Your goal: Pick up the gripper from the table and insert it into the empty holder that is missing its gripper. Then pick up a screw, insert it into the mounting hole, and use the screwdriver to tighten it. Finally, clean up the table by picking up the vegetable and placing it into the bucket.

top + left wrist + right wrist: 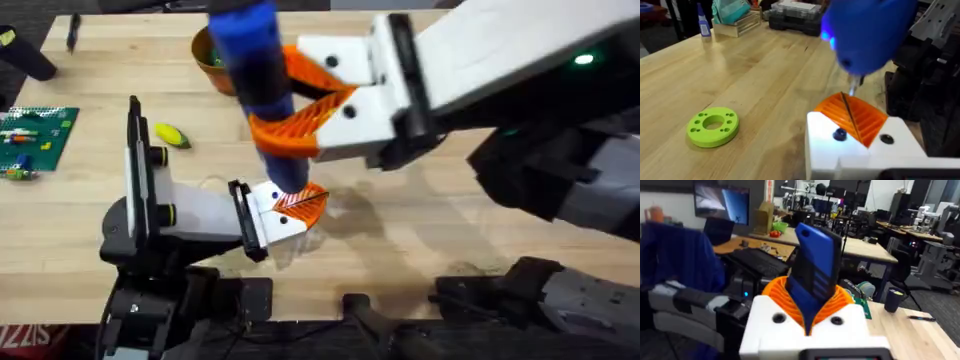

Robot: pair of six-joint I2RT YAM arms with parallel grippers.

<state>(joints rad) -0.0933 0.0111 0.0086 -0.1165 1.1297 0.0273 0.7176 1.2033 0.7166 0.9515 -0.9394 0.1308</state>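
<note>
Right gripper clenched on blue screwdriver, held upright, bit end down. Bit tip touching orange ribbed pad at left gripper, directly beneath. Left gripper low over bench; open or closed: cannot tell. Yellow vegetable on bench, close to far side of left arm. Orange-brown bucket just behind screwdriver. Green disc on bench beside left gripper.
</note>
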